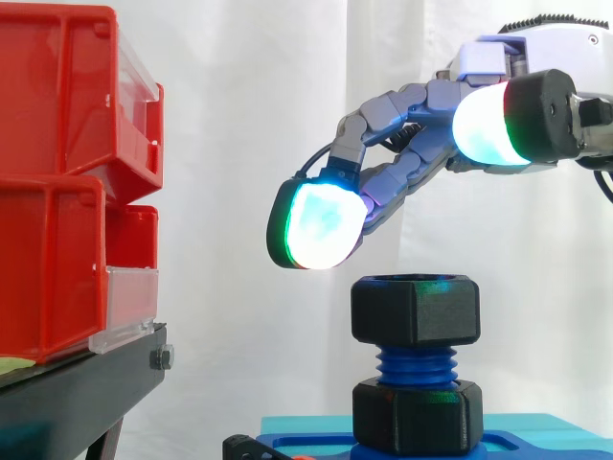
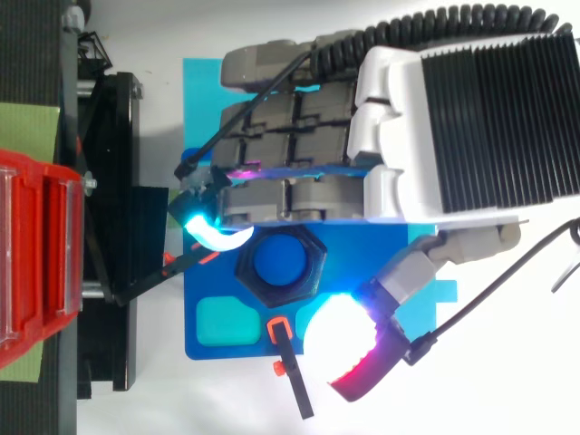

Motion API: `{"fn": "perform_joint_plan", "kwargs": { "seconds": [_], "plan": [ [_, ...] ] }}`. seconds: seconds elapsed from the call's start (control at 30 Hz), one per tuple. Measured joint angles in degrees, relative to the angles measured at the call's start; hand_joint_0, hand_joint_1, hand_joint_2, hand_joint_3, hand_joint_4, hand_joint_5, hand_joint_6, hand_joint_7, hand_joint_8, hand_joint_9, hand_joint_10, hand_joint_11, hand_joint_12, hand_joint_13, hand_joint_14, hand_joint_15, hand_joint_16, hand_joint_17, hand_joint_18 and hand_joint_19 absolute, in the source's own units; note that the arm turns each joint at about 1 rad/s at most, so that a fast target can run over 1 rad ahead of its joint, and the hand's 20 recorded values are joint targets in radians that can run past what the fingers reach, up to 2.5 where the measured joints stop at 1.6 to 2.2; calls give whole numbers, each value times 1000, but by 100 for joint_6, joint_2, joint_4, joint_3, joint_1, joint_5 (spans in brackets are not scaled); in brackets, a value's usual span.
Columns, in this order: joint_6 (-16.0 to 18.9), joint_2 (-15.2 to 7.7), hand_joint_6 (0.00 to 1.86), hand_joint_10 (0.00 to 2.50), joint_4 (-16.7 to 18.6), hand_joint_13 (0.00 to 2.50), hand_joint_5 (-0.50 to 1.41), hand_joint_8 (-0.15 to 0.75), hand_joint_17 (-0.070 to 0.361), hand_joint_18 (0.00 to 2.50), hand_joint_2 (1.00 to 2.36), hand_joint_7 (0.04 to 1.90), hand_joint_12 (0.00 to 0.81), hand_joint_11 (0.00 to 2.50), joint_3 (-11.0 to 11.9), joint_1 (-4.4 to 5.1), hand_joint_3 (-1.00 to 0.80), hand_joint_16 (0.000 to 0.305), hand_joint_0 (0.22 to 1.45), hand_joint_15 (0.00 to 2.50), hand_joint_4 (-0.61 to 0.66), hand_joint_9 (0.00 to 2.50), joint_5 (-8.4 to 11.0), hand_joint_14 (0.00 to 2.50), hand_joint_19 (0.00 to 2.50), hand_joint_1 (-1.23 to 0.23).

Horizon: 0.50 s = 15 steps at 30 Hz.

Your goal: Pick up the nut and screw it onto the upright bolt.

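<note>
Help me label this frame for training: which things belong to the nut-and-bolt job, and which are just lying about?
Job in hand:
hand
upper black nut
blue bolt
lower black nut
blue base

Lying about:
red bins
black stand
white curtain

Bright, even light washes the white curtain (image 1: 249, 144) nearly blank, with only faint shadows. The hand (image 2: 471, 109) has glowing pads (image 2: 340, 331) that flare to glaring white seen from above and leave a cyan-green sheen on the top rim of the nut (image 1: 414, 309).
</note>
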Motion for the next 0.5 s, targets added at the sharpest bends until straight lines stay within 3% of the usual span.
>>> {"fn": "perform_joint_plan", "kwargs": {
  "seconds": [0.5],
  "plan": [
    [19,-34,503,0,-11,691,-113,225,68,423,1000,773,244,0,-2,55,-500,30,506,0,185,711,35,0,62,-206]
  ]
}}
